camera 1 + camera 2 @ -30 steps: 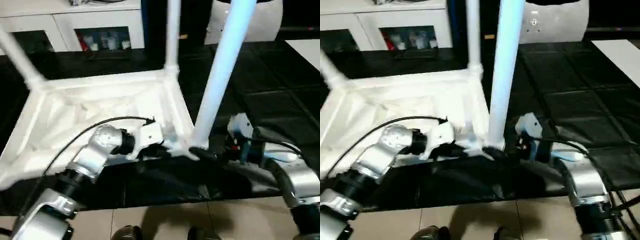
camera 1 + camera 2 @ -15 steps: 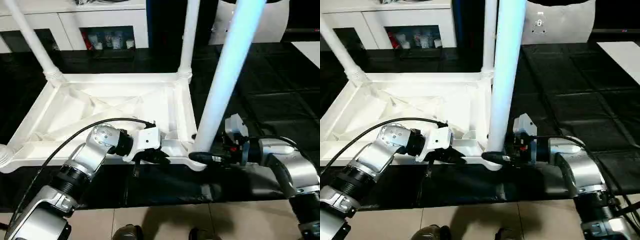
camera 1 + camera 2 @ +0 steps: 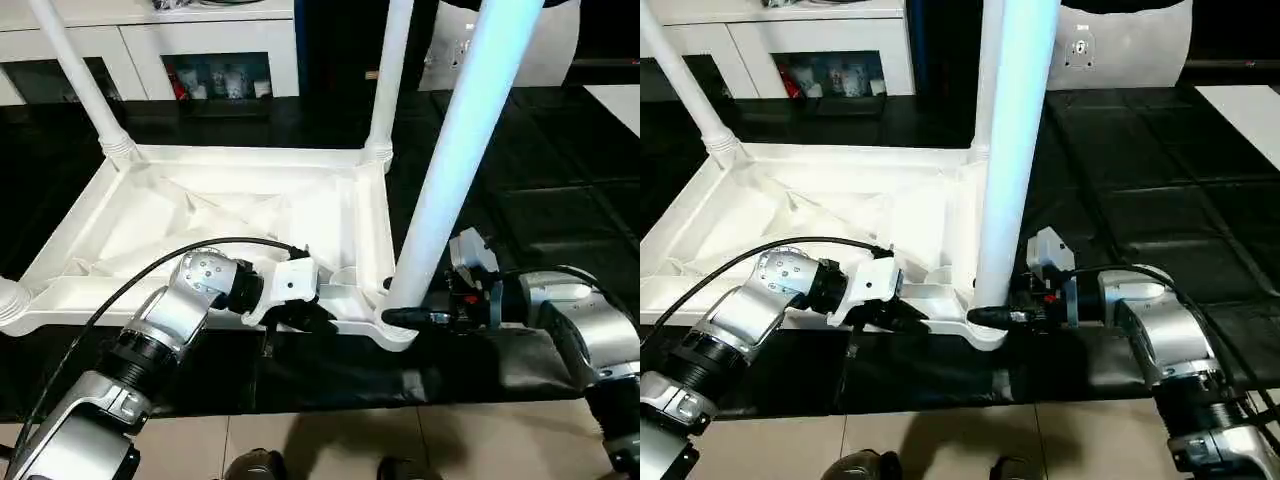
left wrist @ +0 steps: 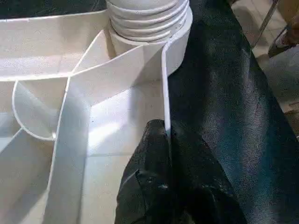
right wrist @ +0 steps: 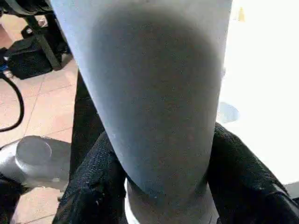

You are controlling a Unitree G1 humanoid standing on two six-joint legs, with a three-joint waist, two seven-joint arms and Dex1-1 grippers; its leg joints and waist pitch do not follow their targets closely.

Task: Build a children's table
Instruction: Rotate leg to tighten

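The children's table (image 3: 230,215) lay upside down on a black tabletop (image 3: 560,190), ribbed underside up, w/ legs standing in the corner sockets: one at the far left corner (image 3: 80,80), one at the far right (image 3: 388,70), and the big near-right leg (image 3: 460,150) rising steeply, long axis near vertical, leaning a bit away toward the top. A socket at the near-left corner (image 3: 8,300) sat at the picture edge; whether it held a leg couldn't be told. The relation that counted: the near-right leg's base sat in its socket (image 3: 985,325) straight in front of the right hand (image 3: 1000,318), which came at it level from the robot's right, across the leg's axis. In the right wrist view its two black fingers (image 5: 93,186) flanked the leg base, one each side, hugging the shaft; a firm squeeze couldn't be confirmed. The right arm was clearly the nearer to that leg. The left hand (image 3: 300,315) came from the opposite side, fingers pressed together, pinching the thin near rim (image 4: 164,79) of the table top just beside that same socket, apparently bracing it. Judged: the next turn of the leg would need rotation about its upright axis, w/ the left holding the top steady.
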